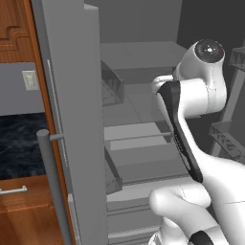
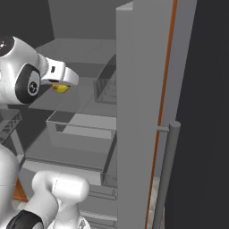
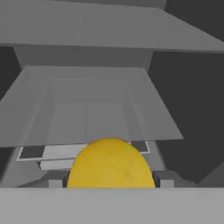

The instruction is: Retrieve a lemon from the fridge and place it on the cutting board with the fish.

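Hand view gives you the lemon (image 3: pixel 110 164) clamped between the gripper (image 3: pixel 110 181) fingers — inside the fridge (image 2: pixel 134 112), above grey shelves (image 3: pixel 100 109).

Open fridge door (image 1: pixel 76 119) beside shelves (image 2: pixel 85 94)

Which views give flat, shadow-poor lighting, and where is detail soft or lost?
Hand view: the lemon is bright and evenly lit, its lower part cut off. Left base view: the fridge interior is uniformly grey and grainy. Right base view: dim, the lemon a small yellow blur under the hand.
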You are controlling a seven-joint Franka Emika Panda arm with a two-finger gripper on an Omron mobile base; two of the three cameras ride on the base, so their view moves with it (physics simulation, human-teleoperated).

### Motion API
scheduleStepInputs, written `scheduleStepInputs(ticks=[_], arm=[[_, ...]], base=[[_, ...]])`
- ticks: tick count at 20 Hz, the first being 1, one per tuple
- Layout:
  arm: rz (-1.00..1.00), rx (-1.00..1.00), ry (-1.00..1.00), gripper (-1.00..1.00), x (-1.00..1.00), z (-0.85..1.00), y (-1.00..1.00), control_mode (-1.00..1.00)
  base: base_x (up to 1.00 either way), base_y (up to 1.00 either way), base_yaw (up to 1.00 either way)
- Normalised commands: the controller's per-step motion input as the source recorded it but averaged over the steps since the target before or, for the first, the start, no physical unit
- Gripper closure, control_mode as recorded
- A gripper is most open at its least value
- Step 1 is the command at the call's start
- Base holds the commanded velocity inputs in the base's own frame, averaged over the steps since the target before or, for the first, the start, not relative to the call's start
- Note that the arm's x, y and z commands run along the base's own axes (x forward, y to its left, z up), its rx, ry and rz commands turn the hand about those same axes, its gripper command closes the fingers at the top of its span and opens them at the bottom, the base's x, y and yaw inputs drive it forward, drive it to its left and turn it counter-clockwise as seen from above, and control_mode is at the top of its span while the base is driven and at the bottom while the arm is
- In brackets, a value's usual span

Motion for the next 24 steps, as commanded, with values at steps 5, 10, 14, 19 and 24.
scheduleStepInputs(ticks=[5,10,14,19,24], arm=[[0.0,0.0,0.27,1.0,-0.29,-0.32,-0.05,-1.0],[0.0,0.0,0.28,1.0,-0.31,-0.33,-0.06,-1.0],[0.0,0.0,0.15,1.0,-0.38,-0.41,-0.06,-1.0],[0.0,0.02,0.04,1.0,-0.4,-0.46,-0.02,-1.0],[0.0,0.01,-0.02,1.0,-0.44,-0.31,0.0,-1.0]], base=[[0.0,0.0,0.0],[0.0,0.0,0.0],[0.0,0.0,0.0],[0.0,0.0,0.0],[0.0,0.0,0.0]])
